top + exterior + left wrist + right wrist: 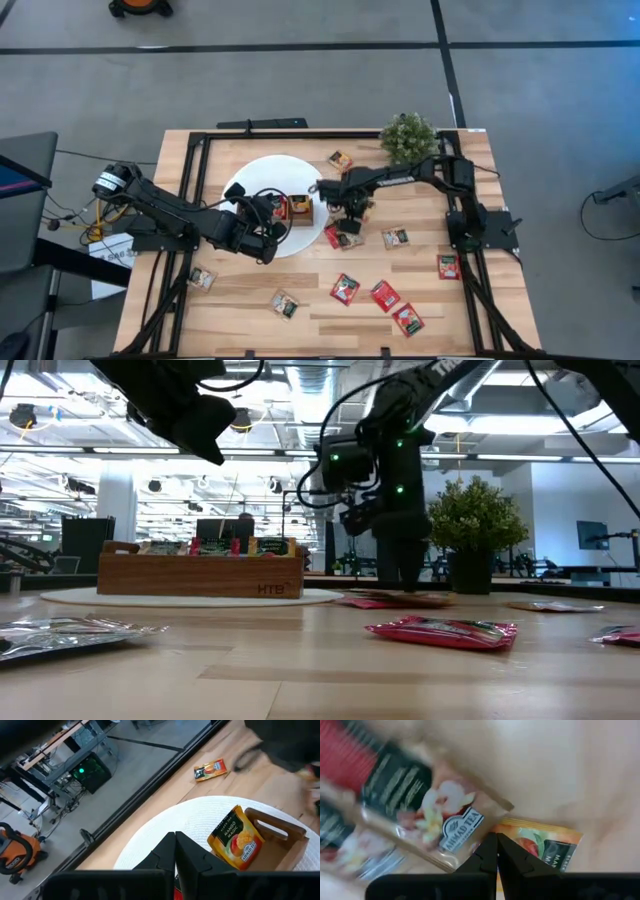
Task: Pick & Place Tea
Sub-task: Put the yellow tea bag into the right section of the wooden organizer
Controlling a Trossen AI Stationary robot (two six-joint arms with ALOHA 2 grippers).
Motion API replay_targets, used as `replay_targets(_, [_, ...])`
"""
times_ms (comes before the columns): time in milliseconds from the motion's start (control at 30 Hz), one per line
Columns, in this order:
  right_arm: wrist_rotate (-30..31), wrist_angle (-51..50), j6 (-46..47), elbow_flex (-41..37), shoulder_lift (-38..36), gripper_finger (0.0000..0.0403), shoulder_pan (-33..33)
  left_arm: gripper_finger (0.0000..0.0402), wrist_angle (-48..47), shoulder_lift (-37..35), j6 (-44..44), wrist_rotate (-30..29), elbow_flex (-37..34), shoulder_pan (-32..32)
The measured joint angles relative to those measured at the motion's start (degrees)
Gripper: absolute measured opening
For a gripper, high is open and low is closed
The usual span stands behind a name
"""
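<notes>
Two claws are pinched together: right claw (496, 851) touching tea sachets (427, 825), left claw (175, 851) empty.

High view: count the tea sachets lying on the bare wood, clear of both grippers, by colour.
Red flat square sachets: 4
Pale flat square sachets: 3
Orange-yellow flat square sachet: 1
Total: 8

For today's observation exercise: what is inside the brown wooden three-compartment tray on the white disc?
The brown wooden tray holds an upright orange-yellow mango tea sachet. The low view shows more sachet tops above its front wall. The left gripper covers part of the tray, so the full contents cannot be counted.
</notes>
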Motion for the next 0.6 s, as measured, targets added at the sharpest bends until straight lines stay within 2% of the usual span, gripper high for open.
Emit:
replay_targets(233, [-0.15, -2.43, -0.48, -0.11, -1.19, 0.0, 7.16, 0.0, 0.22, 0.0, 0.0, 0.66, -0.02, 0.0])
replay_targets(333, [2.29, -2.32, -0.81, 0.0, -3.52, 0.0, 9.04, 0.0, 0.3, 0.0, 0.02, 1.26, -0.02, 0.0])
replay_targets(500, [11.18, -4.22, 0.65, -0.46, -7.59, 0.0, 9.57, 0.0, 0.41, 0.0, 0.04, 1.33, -0.02, -0.49])
replay_targets(600, [9.77, -0.42, 1.73, -5.73, -12.57, 0.0012, 7.84, 0.0, 0.38, 0.0, 0.11, 2.08, -0.02, -1.11])
